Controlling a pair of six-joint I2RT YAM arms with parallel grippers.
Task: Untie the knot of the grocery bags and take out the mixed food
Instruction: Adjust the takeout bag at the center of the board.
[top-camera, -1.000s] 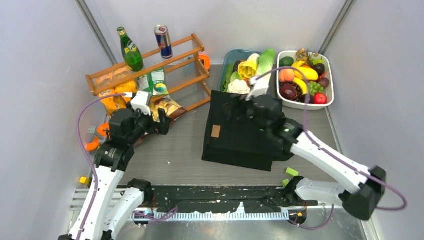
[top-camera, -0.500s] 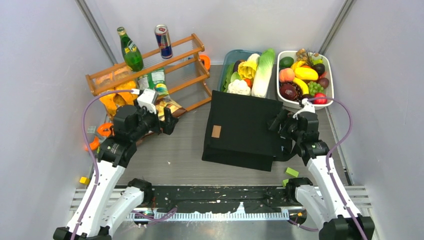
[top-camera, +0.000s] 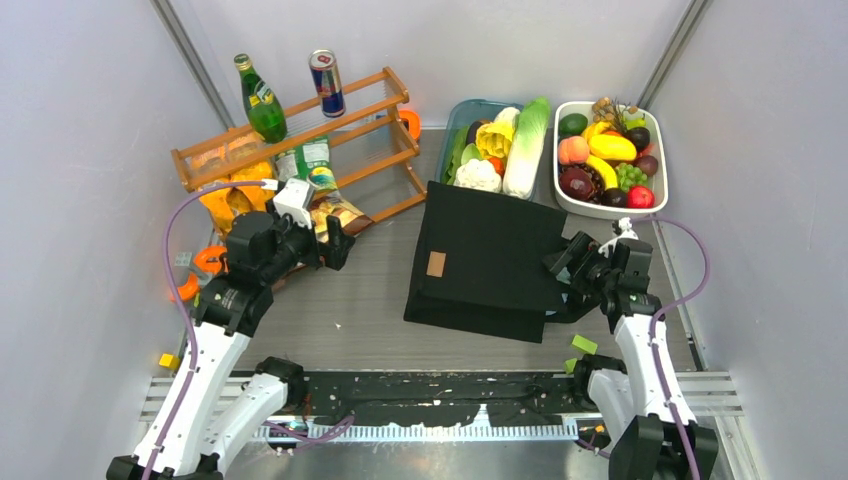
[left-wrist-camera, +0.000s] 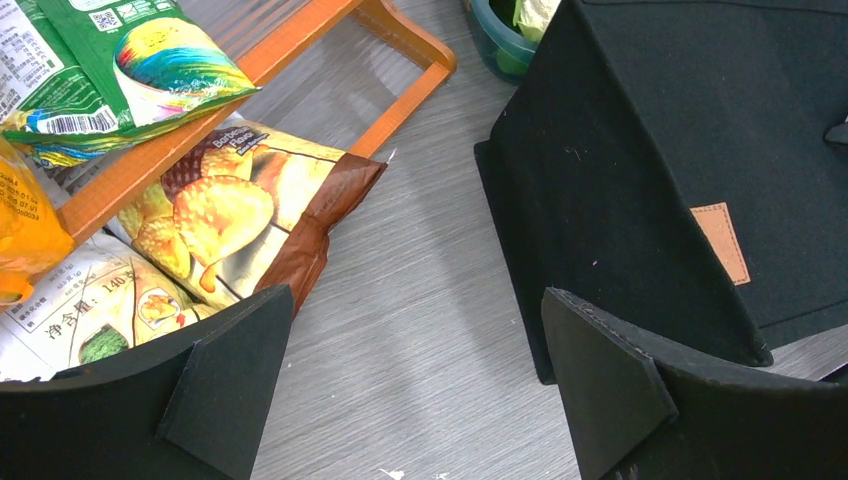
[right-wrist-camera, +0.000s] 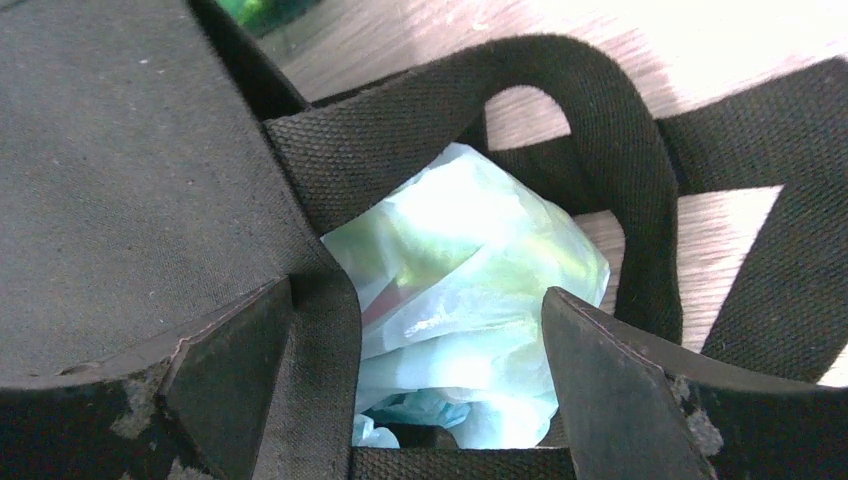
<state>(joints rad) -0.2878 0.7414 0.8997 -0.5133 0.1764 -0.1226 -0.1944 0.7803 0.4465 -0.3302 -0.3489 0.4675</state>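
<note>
Right pincer (top-camera: 566, 262) spread wide at the mouth of the black tote (top-camera: 490, 255), light-blue plastic bag (right-wrist-camera: 470, 260) just ahead, inside between the straps (right-wrist-camera: 600, 130). Left pincer (left-wrist-camera: 415, 300) spread too, above the table (left-wrist-camera: 420, 240), between crisp packet (left-wrist-camera: 240, 215) and tote.

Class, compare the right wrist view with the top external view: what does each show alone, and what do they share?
Only the right wrist view shows a light-blue plastic bag bunched inside the black tote, framed by its strap handles. Only the top external view shows the wooden rack, green bottle, drink can, vegetable tub, fruit tray and the open left gripper. Both show that tote and the open right gripper at its right end.
</note>
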